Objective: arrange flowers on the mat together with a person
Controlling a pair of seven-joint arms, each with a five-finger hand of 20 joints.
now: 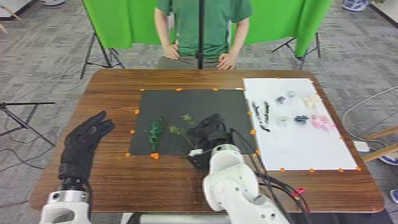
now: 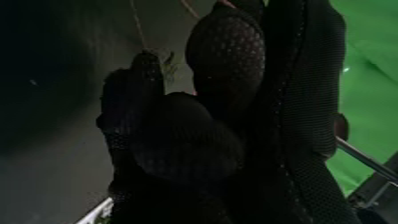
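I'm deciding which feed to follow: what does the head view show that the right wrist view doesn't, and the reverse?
Head view: the left hand, open; the dark green sprig on the dark mat; and the white sheet with a pink cluster.
Right wrist view: the glove texture and stitching of the right hand close up, with a thin stem beyond.
Both: the right hand and the green backdrop.
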